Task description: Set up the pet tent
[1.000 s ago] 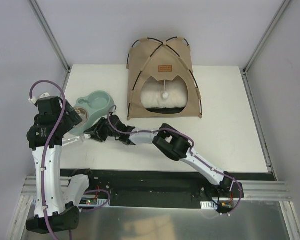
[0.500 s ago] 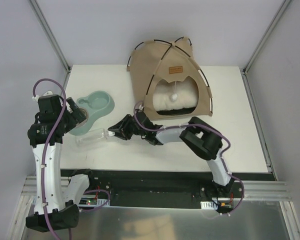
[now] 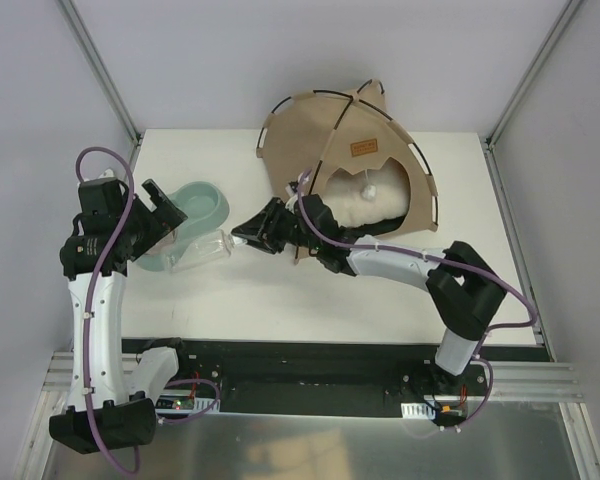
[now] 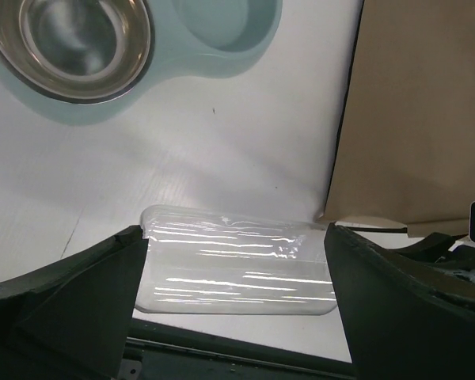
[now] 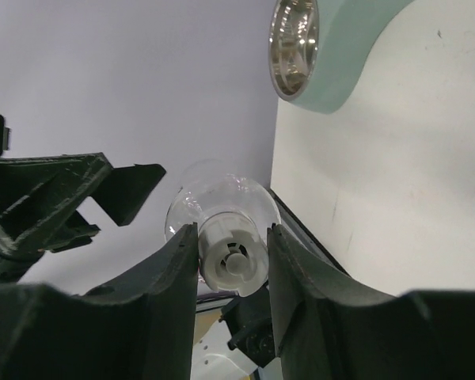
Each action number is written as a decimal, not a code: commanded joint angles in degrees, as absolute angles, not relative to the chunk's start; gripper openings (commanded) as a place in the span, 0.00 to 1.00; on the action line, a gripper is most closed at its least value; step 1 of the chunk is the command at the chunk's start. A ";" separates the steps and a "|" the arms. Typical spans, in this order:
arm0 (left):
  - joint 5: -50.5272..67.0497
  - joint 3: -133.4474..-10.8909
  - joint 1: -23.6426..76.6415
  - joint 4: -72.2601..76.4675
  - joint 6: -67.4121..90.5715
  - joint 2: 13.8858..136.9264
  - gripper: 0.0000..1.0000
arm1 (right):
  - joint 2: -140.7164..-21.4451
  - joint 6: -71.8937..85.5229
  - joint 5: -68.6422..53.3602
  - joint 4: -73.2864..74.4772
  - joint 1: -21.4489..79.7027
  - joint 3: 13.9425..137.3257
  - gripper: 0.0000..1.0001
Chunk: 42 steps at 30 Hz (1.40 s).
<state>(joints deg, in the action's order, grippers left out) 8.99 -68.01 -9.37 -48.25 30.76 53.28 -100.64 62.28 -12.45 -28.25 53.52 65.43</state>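
**Pet tent** [image 3: 295, 140]: tan dome with black poles, standing at the far middle of the table [image 3: 280, 300]. Doorway faces the arms, turned slightly right; front hem slants from near-left to far-right. No clear long axis. Cream cushion [image 3: 380, 205] inside; white pom-pom [image 3: 370, 187] hangs in the doorway.

**Right gripper** [image 5: 231, 237]: pinches the white cap of a clear bottle [image 4: 237, 273].

**Left gripper** [image 4: 233, 233]: fingers spread wide with the bottle beyond their tips; contact indiscernible.
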 commanded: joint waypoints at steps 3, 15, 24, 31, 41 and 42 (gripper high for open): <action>8.97 -72.07 -9.40 -46.32 30.59 51.77 0.98 | -101.25 52.05 -13.36 -18.30 56.25 72.67 0.00; 9.75 -80.41 -9.40 -46.32 29.27 48.87 0.97 | -96.34 32.01 -2.82 5.78 58.10 89.37 0.00; 24.06 -85.17 -9.40 -40.88 36.90 52.03 0.99 | -82.28 34.27 -4.83 7.74 49.32 86.32 0.00; 36.72 -77.98 -9.40 -21.31 55.86 53.61 0.99 | -73.92 42.79 -11.33 2.64 41.58 82.09 0.00; 44.03 -71.81 -6.69 -1.33 68.37 57.13 0.99 | -74.00 55.72 -19.33 -13.09 39.46 76.38 0.00; 44.29 -71.63 -6.16 -0.71 69.07 57.13 0.99 | -74.09 56.42 -19.25 -14.66 39.20 75.85 0.00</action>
